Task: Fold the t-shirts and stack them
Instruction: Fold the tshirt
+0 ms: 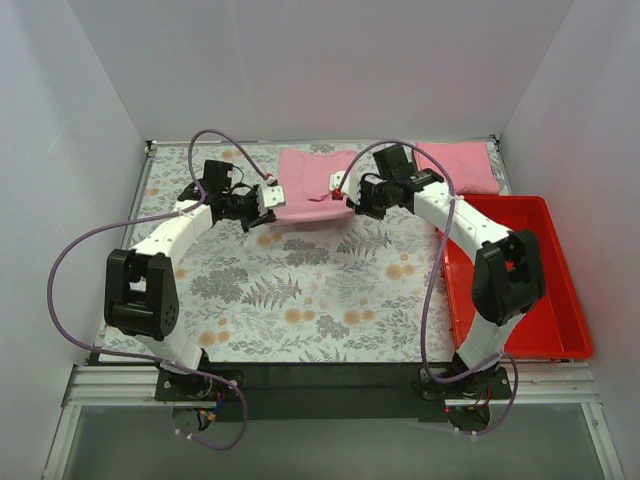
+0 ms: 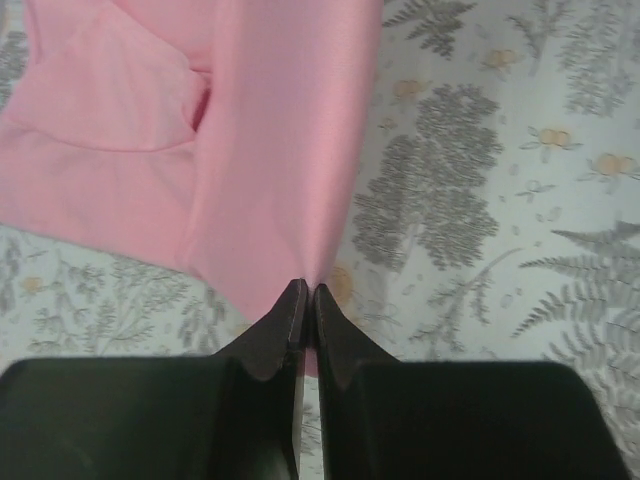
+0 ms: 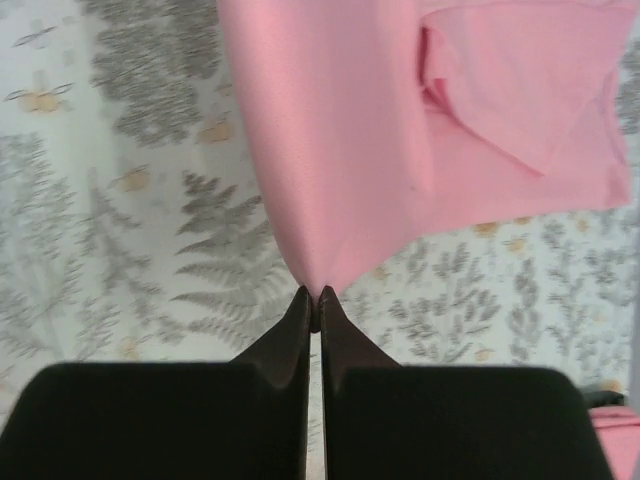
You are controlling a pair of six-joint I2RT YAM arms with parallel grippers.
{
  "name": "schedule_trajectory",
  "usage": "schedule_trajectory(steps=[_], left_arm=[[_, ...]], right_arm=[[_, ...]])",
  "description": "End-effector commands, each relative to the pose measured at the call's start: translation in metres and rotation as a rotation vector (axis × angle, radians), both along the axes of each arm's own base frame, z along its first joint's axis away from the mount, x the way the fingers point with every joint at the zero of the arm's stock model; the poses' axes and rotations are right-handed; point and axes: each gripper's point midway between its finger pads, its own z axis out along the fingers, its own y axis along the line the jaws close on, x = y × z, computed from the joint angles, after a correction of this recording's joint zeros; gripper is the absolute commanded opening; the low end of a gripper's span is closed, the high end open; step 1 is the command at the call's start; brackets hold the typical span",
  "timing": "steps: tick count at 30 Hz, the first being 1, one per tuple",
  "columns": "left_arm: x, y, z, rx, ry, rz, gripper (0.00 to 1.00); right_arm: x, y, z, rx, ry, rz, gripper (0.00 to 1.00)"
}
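A pink t-shirt (image 1: 308, 185) lies partly folded at the back middle of the table. My left gripper (image 1: 272, 196) is shut on its near left corner, which shows lifted in the left wrist view (image 2: 285, 150). My right gripper (image 1: 340, 187) is shut on its near right corner, which shows in the right wrist view (image 3: 340, 140). The near edge is held up between the two grippers. A second pink t-shirt (image 1: 462, 166) lies folded at the back right.
A red bin (image 1: 525, 290) stands at the right side of the table, next to the right arm. The floral tablecloth (image 1: 300, 290) covers the table. White walls close in the back and both sides.
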Motion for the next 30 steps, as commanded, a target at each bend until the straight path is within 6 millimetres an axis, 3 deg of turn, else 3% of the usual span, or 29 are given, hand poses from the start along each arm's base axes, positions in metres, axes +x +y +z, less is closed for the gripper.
schedule_trajectory(steps=[1,5,6,7,10,12,13,15,17,19,20,22,26,27,29,30], left_arm=[[-0.062,-0.006,0.01,-0.004,0.064,-0.092,0.0],[-0.139,-0.007,0.003,-0.027,0.226,-0.134,0.0],[-0.158,-0.008,0.004,-0.043,0.254,-0.162,0.0],[-0.188,-0.006,0.004,-0.037,0.289,-0.191,0.0],[-0.23,-0.003,0.018,-0.074,0.341,-0.216,0.0],[-0.239,-0.002,0.025,-0.083,0.358,-0.206,0.0],[-0.237,-0.002,0.029,-0.087,0.366,-0.186,0.0],[-0.224,-0.003,0.039,-0.079,0.378,-0.141,0.0],[-0.203,-0.002,0.033,-0.051,0.411,-0.103,0.0],[-0.172,-0.005,0.04,-0.059,0.393,-0.083,0.0],[-0.16,-0.006,0.043,-0.06,0.381,-0.075,0.0],[-0.128,-0.006,0.042,-0.066,0.365,-0.054,0.0],[-0.081,-0.002,0.026,-0.058,0.386,-0.027,0.0],[-0.07,-0.002,0.011,-0.051,0.425,-0.024,0.0],[-0.046,-0.001,0.012,-0.062,0.417,-0.011,0.0],[-0.038,0.001,-0.005,-0.061,0.462,0.001,0.0]], right_arm=[[-0.059,-0.005,0.007,-0.001,0.089,0.075,0.01],[-0.133,-0.008,-0.004,0.018,0.216,0.128,0.01],[-0.157,-0.017,-0.009,0.018,0.244,0.131,0.01],[-0.177,-0.015,-0.01,0.013,0.26,0.164,0.01],[-0.22,-0.018,0.001,0.04,0.285,0.221,0.01],[-0.231,-0.016,0.012,0.069,0.302,0.234,0.01],[-0.229,-0.014,0.02,0.08,0.299,0.23,0.01],[-0.217,-0.012,0.017,0.048,0.282,0.221,0.01],[-0.194,-0.01,0.027,0.058,0.24,0.222,0.01],[-0.172,-0.012,0.016,0.042,0.268,0.202,0.01],[-0.158,-0.009,0.021,0.04,0.233,0.215,0.01],[-0.138,-0.011,0.006,0.019,0.264,0.198,0.01],[-0.096,-0.01,-0.005,0.019,0.271,0.184,0.01],[-0.08,-0.007,-0.01,0.014,0.266,0.188,0.01],[-0.063,-0.01,-0.018,0.004,0.27,0.177,0.01],[-0.049,-0.007,-0.025,-0.001,0.274,0.174,0.01]])
